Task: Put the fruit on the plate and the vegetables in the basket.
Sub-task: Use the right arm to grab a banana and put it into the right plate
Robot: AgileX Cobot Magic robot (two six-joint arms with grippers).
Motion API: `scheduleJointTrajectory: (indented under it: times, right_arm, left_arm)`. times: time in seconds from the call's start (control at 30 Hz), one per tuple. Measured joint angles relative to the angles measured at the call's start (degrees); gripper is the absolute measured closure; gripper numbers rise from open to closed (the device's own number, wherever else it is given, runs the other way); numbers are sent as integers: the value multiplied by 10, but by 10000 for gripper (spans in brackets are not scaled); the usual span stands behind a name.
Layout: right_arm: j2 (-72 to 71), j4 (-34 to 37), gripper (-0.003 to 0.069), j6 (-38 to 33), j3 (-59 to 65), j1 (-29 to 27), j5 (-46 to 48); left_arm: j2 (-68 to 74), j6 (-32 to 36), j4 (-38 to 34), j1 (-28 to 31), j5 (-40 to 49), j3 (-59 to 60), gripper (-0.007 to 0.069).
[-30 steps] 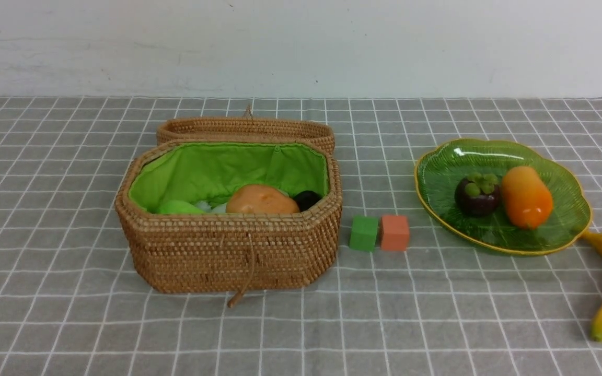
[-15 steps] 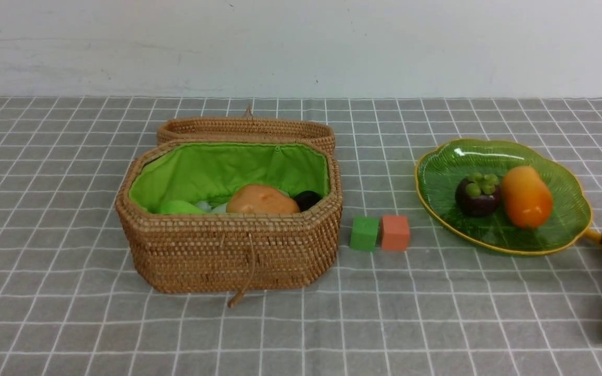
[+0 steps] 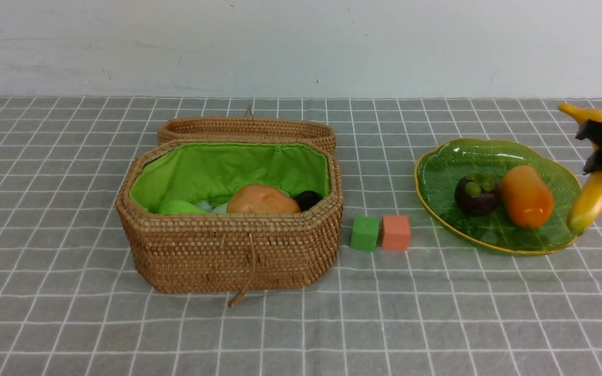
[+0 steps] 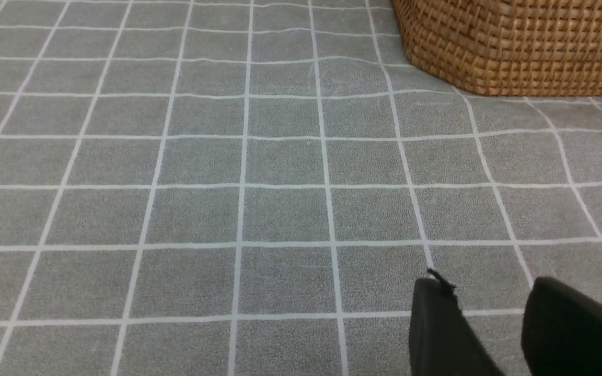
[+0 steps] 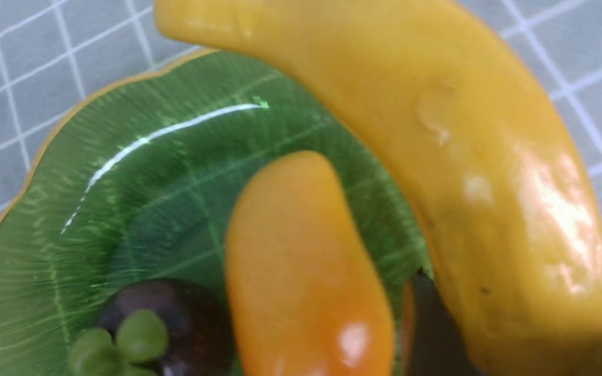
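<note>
Yellow and curved, the banana is your last visible piece of fruit still to be put down. Your right gripper has it pinched around the middle, raised off the tabletop beside the right-hand side of the plate, with its lower end overlapping the rim in the front view. Judging by that, you're in the final placement and the job is nearly complete.

On the green glass you already have the dark mangosteen and the orange mango, side by side, the mango nearer the banana. Over in the basket, you can count the tan potato, something pale and partly hidden under it, a dark rounded end that is probably the eggplant, and a light green piece. As far as the pictures show, no vegetable lies outside it.

What remains for you is to bring the banana in over the dish, lower it and let go; watch that its long body doesn't nudge the mango or tip off the rim. Your left gripper holds nothing, its fingers parted near the basket. The green cube and red cube aren't named in your task, so leave them.
</note>
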Motion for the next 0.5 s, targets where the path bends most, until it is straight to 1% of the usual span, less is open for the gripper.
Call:
scheduleJointTrajectory:
  times: [0.23,0.33,0.5]
  right_arm:
    - [45,2,345,-5,-1,7,-22]
    - [52,2,315,-5,-1,7,-22]
    - [49,2,131,-5,-2,9,1]
  left_arm:
    - [0,0,0,0,0,0,386]
    - [0,0,0,0,0,0,386]
    - [0,0,0,0,0,0,386]
